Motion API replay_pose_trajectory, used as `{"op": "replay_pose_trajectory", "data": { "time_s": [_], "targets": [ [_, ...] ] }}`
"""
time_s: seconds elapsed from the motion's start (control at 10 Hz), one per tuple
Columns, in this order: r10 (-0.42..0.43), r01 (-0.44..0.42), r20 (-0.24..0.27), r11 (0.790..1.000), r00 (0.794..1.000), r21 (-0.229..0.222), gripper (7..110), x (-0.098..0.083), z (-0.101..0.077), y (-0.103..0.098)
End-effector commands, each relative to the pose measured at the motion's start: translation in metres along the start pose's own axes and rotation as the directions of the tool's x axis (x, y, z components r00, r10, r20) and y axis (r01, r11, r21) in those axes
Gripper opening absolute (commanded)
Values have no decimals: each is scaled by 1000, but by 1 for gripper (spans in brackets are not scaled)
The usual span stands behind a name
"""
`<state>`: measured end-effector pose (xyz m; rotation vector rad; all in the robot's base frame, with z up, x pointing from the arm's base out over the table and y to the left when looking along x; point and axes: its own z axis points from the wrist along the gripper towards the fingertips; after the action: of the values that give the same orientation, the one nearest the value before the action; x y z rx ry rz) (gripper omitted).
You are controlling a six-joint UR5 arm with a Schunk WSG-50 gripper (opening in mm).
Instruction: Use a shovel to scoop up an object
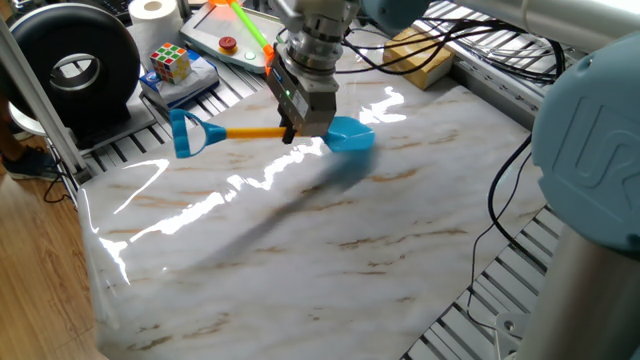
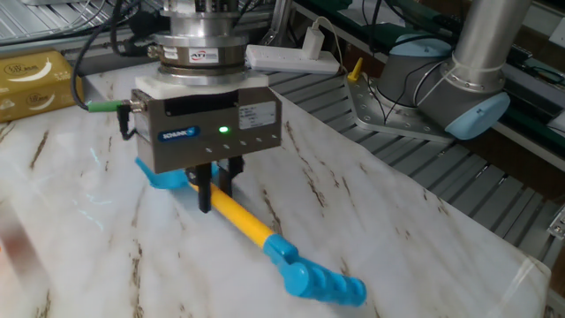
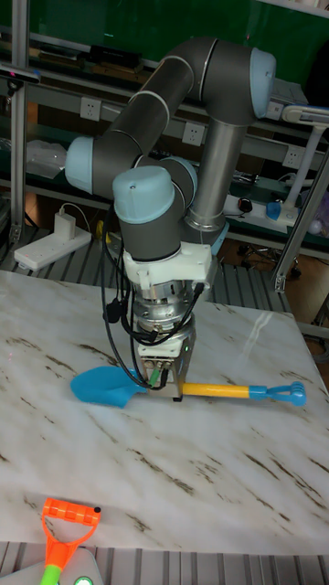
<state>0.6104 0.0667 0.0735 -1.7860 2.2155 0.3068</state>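
Observation:
My gripper is shut on the orange-yellow shaft of the shovel. It holds the shovel level, low over the marble table. The light-blue blade points right and the blue loop end points left. In the other fixed view the gripper clamps the shaft of the shovel, with the blade behind it. The tall fixed view shows the gripper and the shovel side-on. The object, a tan block, lies at the table's far edge, well away from the blade.
A green-shafted toy tool with an orange head lies on a tray beyond the table. A puzzle cube, a paper roll and a black round device stand at the far left. A white power strip lies behind the arm.

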Motion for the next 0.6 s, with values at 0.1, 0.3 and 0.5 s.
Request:
{"op": "replay_pose_trajectory", "data": {
  "time_s": [0.1, 0.3, 0.5],
  "targets": [
    [-114, 115, -24, 991, 993, 62, 7, 7, -5, -20],
    [-154, 156, -32, 985, 988, 79, 7, 8, -5, -24],
    [-162, 165, -45, 983, 986, 75, 7, 11, -5, -22]
  ]
}}
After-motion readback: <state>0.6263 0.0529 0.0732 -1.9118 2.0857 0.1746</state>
